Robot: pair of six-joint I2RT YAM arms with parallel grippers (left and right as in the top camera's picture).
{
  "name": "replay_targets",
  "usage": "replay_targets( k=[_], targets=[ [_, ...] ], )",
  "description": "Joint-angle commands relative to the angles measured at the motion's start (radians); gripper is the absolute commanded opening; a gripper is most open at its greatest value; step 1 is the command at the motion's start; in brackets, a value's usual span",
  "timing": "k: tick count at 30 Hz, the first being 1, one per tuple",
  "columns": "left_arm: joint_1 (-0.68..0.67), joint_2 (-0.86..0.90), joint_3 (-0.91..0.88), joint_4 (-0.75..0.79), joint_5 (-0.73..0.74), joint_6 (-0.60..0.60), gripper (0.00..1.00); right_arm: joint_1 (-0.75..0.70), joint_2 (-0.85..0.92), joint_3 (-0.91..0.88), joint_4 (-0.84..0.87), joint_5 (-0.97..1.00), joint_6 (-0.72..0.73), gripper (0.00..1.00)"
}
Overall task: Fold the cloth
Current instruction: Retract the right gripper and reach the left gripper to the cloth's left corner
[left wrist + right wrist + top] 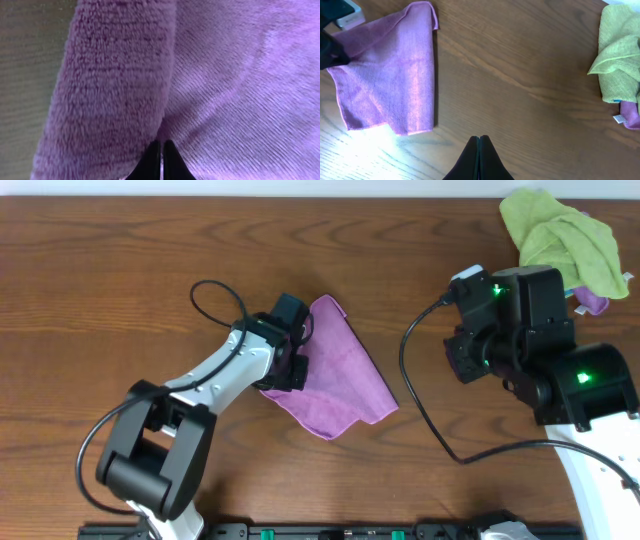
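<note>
On the counter (120, 280), your left gripper (161, 150) rests closed on the cloth (345, 375), right gripper (479, 147) closed, empty; soft, light, limp, it likely needs a corner pinch.

The white-and-black left arm (215, 375) is reaching from the left side of the plain purple square microfibre cloth (345, 375) to that cloth's left edge, its wrist bending down over it. The left gripper (161, 150) is pressing its fingers together right at the cloth's surface; whether any of it is pinched cannot be told. The right arm (590, 395) is hanging well to the right of the cloth. The right gripper (479, 147) is pointing downward with its fingers closed tight on nothing.
</note>
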Motion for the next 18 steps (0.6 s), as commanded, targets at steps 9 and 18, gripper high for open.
replay_targets(
  k=[9, 18],
  targets=[
    [0.006, 0.038, -0.008, 0.061, -0.256, 0.024, 0.06, -0.005, -0.007, -0.006, -0.001, -0.024, 0.005, 0.01],
    [0.117, 0.038, -0.008, 0.077, -0.298, 0.023, 0.06, -0.005, -0.007, -0.006, -0.008, -0.056, 0.005, 0.01]
  ],
)
